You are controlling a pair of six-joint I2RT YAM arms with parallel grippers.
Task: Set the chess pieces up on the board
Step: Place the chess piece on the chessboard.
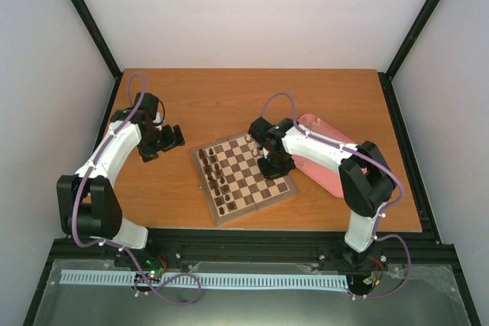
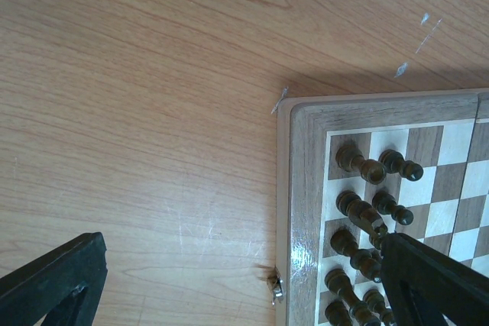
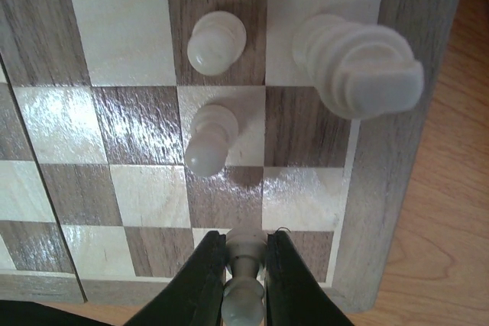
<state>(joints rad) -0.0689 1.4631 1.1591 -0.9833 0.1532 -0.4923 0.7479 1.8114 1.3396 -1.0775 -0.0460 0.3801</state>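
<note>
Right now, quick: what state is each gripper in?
Left gripper: open, holding nothing.
Right gripper: closed on a pale chess piece.

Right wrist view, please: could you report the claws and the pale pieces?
Right claw shut on a pale piece over the board's edge squares. Left claw open, empty, beside the board. Three pale pieces stand nearby, none in the way.

My top camera looks down from behind on the whole bench (image 1: pixel 229 104). My wrist cameras face down, the right one nearest. All three share the board (image 1: pixel 257 207).
</note>
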